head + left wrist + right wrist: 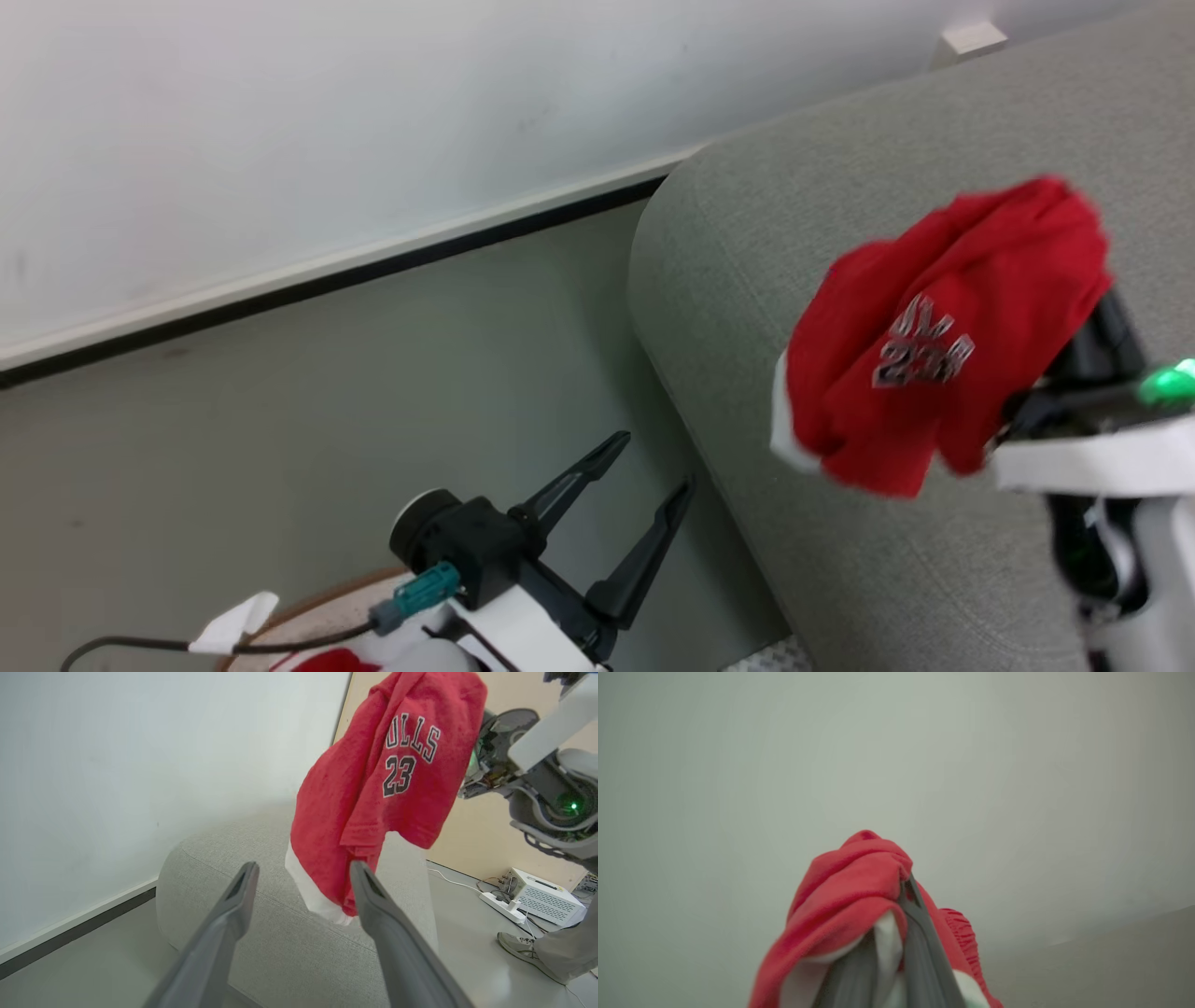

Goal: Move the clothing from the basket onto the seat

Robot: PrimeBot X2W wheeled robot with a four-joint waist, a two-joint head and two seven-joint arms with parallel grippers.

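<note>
Head view: the left gripper (653, 462) is spread wide and empty, near the basket (327, 590), where more red clothing (322, 663) lies. Left wrist view: the number 23 garment (387, 788) hangs above the seat (280, 933), not yet laid down. Right wrist view: the right gripper (901, 896) is pinched tight on this garment.

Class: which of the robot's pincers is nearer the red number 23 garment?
Right. The right pincer is shut on the garment above the seat; the left pincer is open, apart to its left.

head: down, seat (747, 233) | L-wrist: low, same seat | R-wrist: close, clothing (850, 891)
</note>
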